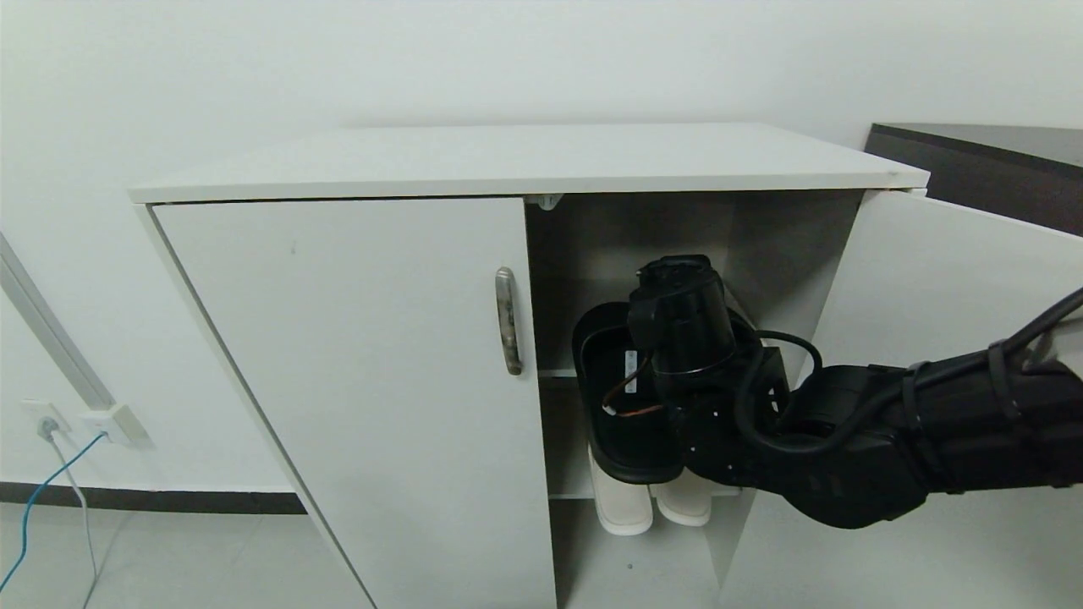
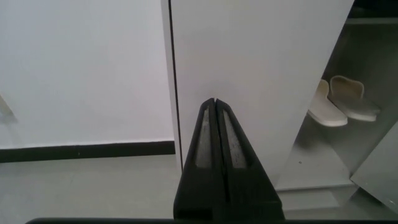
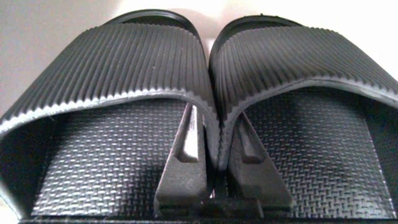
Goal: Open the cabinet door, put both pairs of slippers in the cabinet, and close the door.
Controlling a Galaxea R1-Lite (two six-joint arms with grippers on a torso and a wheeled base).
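A pair of black ribbed rubber slippers (image 3: 143,68) sits side by side in the right gripper (image 3: 216,124). Their long axes run in line with its fingers (image 3: 186,155), and the toes point away from the wrist into the open right half of a white cabinet (image 1: 525,161). The gripper is nearly closed, with one finger inside each slipper under the strap, pinching the two touching inner side walls between them. In the head view the pair is tilted, toe end higher and deeper in, at about the level of a middle shelf (image 1: 557,372); whether it rests on that shelf cannot be told. Just below the gripper, a pair of white slippers (image 1: 647,503) lies side by side on the lower shelf, heels jutting past its front edge. Close to the gripper's left is the edge of the closed left door (image 1: 338,381) with its metal handle (image 1: 508,321). To its right the open right door (image 1: 939,279) stands swung outward, with room between. The left gripper (image 2: 214,106) has its fingers pressed together, holding nothing, low and facing the closed door's front.
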